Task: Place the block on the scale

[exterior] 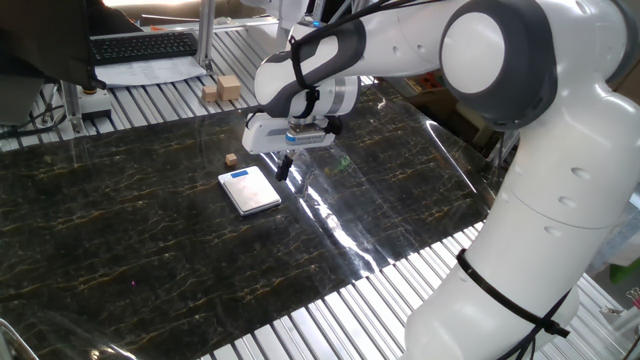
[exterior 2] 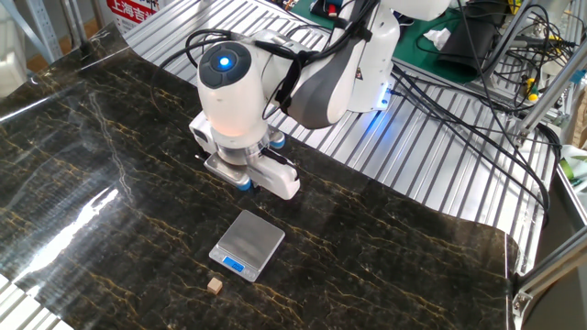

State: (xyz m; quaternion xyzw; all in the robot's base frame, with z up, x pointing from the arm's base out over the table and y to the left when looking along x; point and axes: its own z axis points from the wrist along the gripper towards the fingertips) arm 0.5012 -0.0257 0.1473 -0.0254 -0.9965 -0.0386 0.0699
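The block (exterior: 231,159) is a tiny tan cube lying on the dark marble-patterned mat, just beyond the scale's far corner. It also shows in the other fixed view (exterior 2: 215,286). The scale (exterior: 249,190) is a small silver square with a blue strip and nothing on its plate; it also shows in the other fixed view (exterior 2: 248,245). My gripper (exterior: 284,168) hangs well above the mat beside the scale's right edge, well to the right of the block. Its dark fingers stand together and hold nothing. In the other fixed view the hand (exterior 2: 249,172) hides the fingertips.
Two larger pale wooden blocks (exterior: 221,90) sit on the slatted metal table beyond the mat. A keyboard (exterior: 143,46) lies at the far left. Cables (exterior 2: 477,82) run over the table by the robot base. My arm's large white links (exterior: 560,200) fill the right side.
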